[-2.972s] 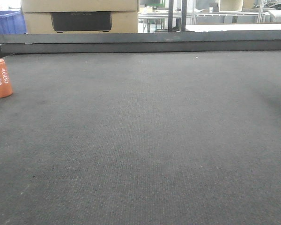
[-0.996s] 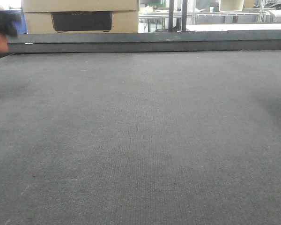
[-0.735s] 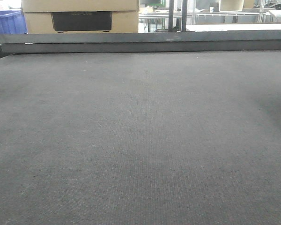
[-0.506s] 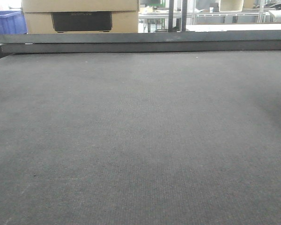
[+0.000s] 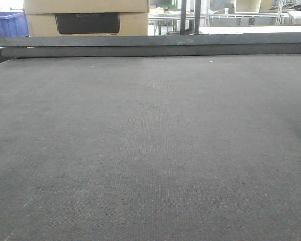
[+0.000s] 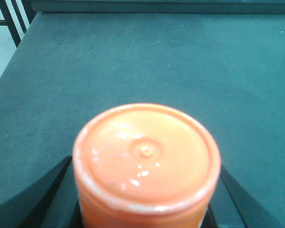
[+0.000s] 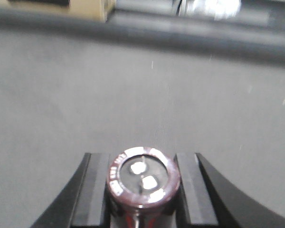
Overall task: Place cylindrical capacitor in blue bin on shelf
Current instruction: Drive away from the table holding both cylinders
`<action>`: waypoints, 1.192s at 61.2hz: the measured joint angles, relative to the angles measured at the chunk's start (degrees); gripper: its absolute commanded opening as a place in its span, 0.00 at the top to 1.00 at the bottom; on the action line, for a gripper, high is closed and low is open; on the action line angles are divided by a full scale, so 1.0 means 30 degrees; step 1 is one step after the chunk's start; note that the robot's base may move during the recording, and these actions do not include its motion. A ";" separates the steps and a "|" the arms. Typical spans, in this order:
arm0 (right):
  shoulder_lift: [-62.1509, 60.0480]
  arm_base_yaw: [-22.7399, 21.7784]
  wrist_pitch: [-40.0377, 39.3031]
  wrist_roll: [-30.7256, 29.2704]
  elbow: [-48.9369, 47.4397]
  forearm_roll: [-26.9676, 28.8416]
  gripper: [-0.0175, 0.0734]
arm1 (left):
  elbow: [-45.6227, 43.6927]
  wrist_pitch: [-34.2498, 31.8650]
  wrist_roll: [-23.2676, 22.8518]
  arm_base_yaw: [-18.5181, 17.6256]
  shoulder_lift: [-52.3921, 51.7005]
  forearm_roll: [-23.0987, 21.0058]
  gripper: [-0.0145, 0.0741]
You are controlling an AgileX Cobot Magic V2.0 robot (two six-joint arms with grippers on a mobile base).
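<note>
In the right wrist view my right gripper [image 7: 143, 191] is shut on the cylindrical capacitor [image 7: 143, 176], a dark maroon can with two silver terminals on its end, held between black fingers [image 7: 97, 190] above the grey mat. My left gripper [image 6: 145, 202] is shut on an orange cylinder [image 6: 146, 156], whose round end fills the lower middle of the left wrist view. A blue bin [image 5: 9, 25] shows at the far upper left of the front view, beyond the table's back edge. The shelf is out of view. Neither gripper appears in the front view.
The dark grey mat [image 5: 150, 145] covers the table. A raised dark rail [image 5: 155, 46] runs along its back edge. Behind it stand a cardboard box [image 5: 85, 17] and black posts [image 5: 189, 16]. The table's left edge [image 6: 9, 61] shows in the left wrist view.
The orange cylinder stood at the mat's left edge three seconds ago. Then a blurred gripper carried it up at the upper left. It has since left the front view.
</note>
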 measured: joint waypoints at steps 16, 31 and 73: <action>-0.2127 0.0000 -0.0755 -0.0128 0.0000 -0.0040 0.99 | 0.0441 -0.0180 0.0000 0.0000 -0.2157 0.0000 0.96; -0.2310 0.0000 -0.0561 -0.0142 0.0000 -0.0040 0.99 | 0.0441 -0.0267 0.0000 0.0000 -0.2397 0.0000 0.96; -0.2310 0.0000 -0.0307 -0.0174 0.0000 -0.0040 0.99 | 0.0457 -0.0505 0.0000 0.0000 -0.2397 0.0000 0.96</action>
